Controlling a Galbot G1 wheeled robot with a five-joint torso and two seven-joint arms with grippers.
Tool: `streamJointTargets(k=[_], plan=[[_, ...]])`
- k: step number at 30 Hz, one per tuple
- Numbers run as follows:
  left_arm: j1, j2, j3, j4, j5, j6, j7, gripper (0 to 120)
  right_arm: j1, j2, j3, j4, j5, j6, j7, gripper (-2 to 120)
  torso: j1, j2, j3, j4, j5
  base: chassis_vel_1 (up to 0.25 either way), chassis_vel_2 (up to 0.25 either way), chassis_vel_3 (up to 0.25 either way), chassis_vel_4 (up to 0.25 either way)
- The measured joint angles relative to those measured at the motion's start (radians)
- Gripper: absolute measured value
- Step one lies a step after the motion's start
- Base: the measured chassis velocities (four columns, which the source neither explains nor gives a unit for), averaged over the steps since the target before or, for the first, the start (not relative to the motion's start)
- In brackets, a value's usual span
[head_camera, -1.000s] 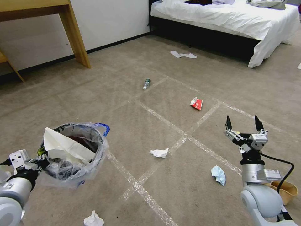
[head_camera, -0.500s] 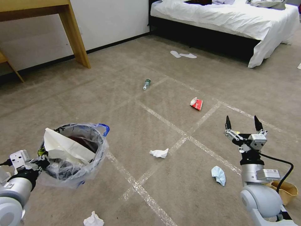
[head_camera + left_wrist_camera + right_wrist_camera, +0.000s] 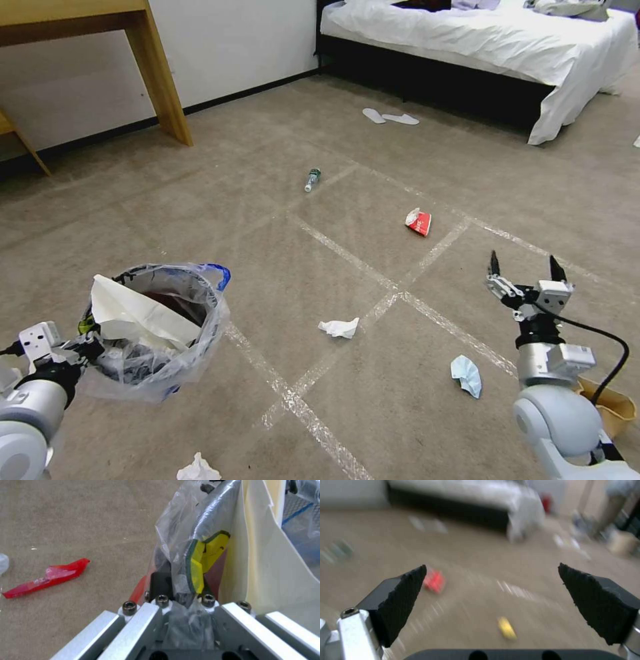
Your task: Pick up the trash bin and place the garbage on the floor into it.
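The left gripper (image 3: 83,348) sits at the near left, its jaws clamped on the rim of the trash bin (image 3: 157,327), which it holds up off the floor (image 3: 280,267). In the left wrist view the jaws pinch the bin's rim together with its crinkly clear liner, just beside a yellow and green scrap (image 3: 200,562) tucked inside. A white paper sheet (image 3: 137,313) stands tilted in the bin against its left wall, and the liner's blue edge shows at the far rim. The right gripper (image 3: 527,270) hangs above the floor at the near right, its jaws wide apart and holding nothing, pointing toward the far side of the room. Garbage lies scattered over the carpet: a crumpled white tissue (image 3: 339,327) near the middle beside a tape crossing, a light blue mask (image 3: 465,375) just left of the right arm, a red wrapper (image 3: 418,221) farther off, and a small bottle (image 3: 311,179) farther still. Another tissue (image 3: 197,469) lies at the near edge below the bin, and a brown paper bag (image 3: 610,400) sits at the near right behind the right arm. The left wrist view also shows a red wrapper strip (image 3: 46,577) flat on the carpet beside the bin. A bed (image 3: 480,40) stands at the far right, with a pair of white slippers (image 3: 390,117) on the floor before it.
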Motion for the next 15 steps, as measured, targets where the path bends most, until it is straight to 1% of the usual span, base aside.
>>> streamJointTargets(k=[1,2,3,4,5,6,7,8,9,10,11,13,14,15], plan=[[-0.003,0.001,0.001,0.004,0.0,0.0,0.001,0,0.0,-0.016,-0.006,-0.006,0.034,-0.074,0.034,100,0.0,0.0,0.0,0.0,0.0001,0.0,0.0,0.0,0.0],[-0.003,0.001,0.001,0.004,0.0,0.0,0.001,0,0.0,-0.016,-0.006,-0.006,0.034,-0.074,0.034,100,0.0,0.0,0.0,0.0,0.0001,0.0,0.0,0.0,0.0],[-0.005,0.002,0.001,0.007,0.001,-0.001,0.001,0,0.001,-0.024,-0.011,-0.012,0.056,-0.115,0.054,100,0.0,0.0,0.0,0.0,0.0001,0.0,0.0,0.0,0.0],[-0.009,0.002,0.004,0.012,0.001,-0.001,0.001,0,0.004,-0.036,-0.022,-0.031,0.088,-0.196,0.087,100,0.0,0.0,0.0,0.0,0.0001,0.0,0.0,0.0,0.0],[-0.012,0.002,0.007,0.017,0.002,-0.001,0.002,0,0.009,-0.046,-0.035,-0.057,0.106,-0.251,0.101,100,0.0,0.0,0.0,0.0,0.0002,0.0,0.0,0.0,0.0],[-0.012,0.002,0.007,0.017,0.002,-0.001,0.002,0,0.009,-0.046,-0.035,-0.057,0.106,-0.251,0.101,100,0.0,0.0,0.0,0.0,0.0002,0.0,0.0,0.0,0.0],[-0.016,0.001,0.011,0.022,0.004,-0.002,0.003,0,0.016,-0.053,-0.052,-0.086,0.13,-0.306,0.113,100,0.0,0.0,0.0,0.0,0.0001,0.0,0.0,0.0,0.0],[-0.016,0.001,0.011,0.022,0.004,-0.002,0.003,0,0.016,-0.053,-0.052,-0.086,0.13,-0.306,0.113,100,0.0,0.0,0.0,0.0,0.0001,0.0,0.0,0.0,0.0],[-0.019,-0.001,0.015,0.029,0.008,-0.005,0.005,0,0.028,-0.059,-0.078,-0.124,0.175,-0.375,0.13,100,0.0,0.0,0.0,-0.0002,0.0002,0.0,0.0,0.0,0.0],[-0.021,-0.004,0.018,0.033,0.012,-0.006,0.007,0,0.045,-0.059,-0.1,-0.153,0.221,-0.421,0.146,100,0.0,0.0,0.0,-0.0002,0.0004,0.0,0.0,0.0,0.0],[-0.021,-0.004,0.018,0.033,0.012,-0.006,0.007,0,0.045,-0.059,-0.1,-0.153,0.221,-0.421,0.146,100,0.0,0.0,0.0,-0.0002,0.0004,0.0,0.0,0.0,0.0],[-0.022,-0.012,0.023,0.042,0.023,-0.01,0.013,0,0.103,-0.039,-0.15,-0.219,0.385,-0.516,0.21,100,0.0,0.0,0.0,0.0,-0.0001,0.0,0.0,0.0,0.0],[-0.022,-0.012,0.023,0.042,0.023,-0.01,0.013,0,0.103,-0.039,-0.15,-0.219,0.385,-0.516,0.21,100,0.0,0.0,0.0,0.0,-0.0001,0.0,0.0,0.0,0.0],[-0.022,-0.015,0.025,0.044,0.026,-0.011,0.014,0,0.124,-0.025,-0.167,-0.244,0.444,-0.54,0.237,100,0.0,0.0,0.0,0.0001,0.0003,0.0,0.0,0.0,0.0]])
